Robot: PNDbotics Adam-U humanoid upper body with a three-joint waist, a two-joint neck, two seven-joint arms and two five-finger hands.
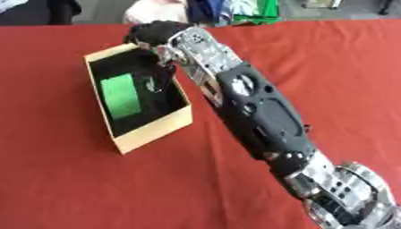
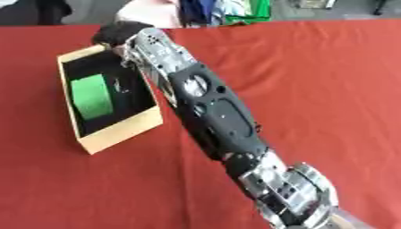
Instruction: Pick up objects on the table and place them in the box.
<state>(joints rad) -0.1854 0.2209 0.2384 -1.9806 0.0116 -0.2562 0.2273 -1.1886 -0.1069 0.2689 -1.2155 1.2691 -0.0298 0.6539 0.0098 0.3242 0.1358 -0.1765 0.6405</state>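
Observation:
An open cardboard box (image 1: 153, 129) with a black inside stands on the red table at the upper left. A green block (image 1: 121, 95) lies inside it, toward its left. A small thin pale thing (image 1: 153, 85) shows beside it against the black lining; I cannot make out what it is. My right arm (image 1: 258, 107) reaches in from the lower right, and the black right hand (image 1: 154, 32) hangs over the box's far right corner. What the hand holds, if anything, is hidden. My left hand is out of sight.
Red cloth (image 1: 313, 67) covers the table around the box. Beyond the far edge are a green item (image 1: 258, 13) and other clutter. My right forearm crosses the table diagonally, just right of the box.

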